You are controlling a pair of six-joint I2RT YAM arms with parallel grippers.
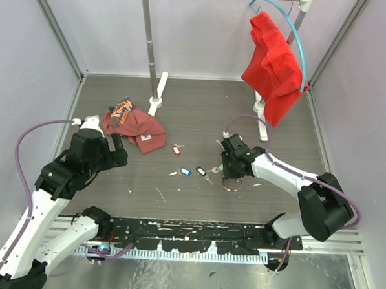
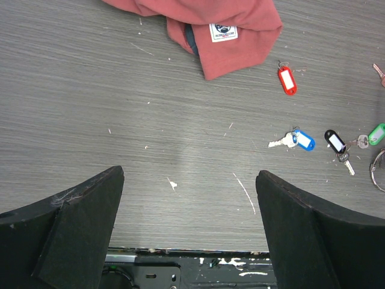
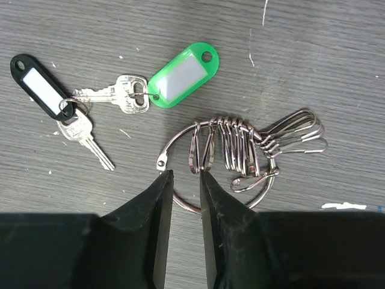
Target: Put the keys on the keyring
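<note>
My right gripper's [image 3: 185,174] fingers [image 3: 153,229] hide the keyring's [image 3: 210,123] near arc; my left camera's edge crops it.

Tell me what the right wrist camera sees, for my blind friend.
The right gripper, its two black fingers nearly closed, sits at the near edge of a silver keyring loaded with wire clips. Beyond it on the table lie two silver keys, one with a green tag, one with a black tag.

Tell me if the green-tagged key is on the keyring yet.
Off: the green-tagged key lies beside the keyring, apart from it, not threaded.
</note>
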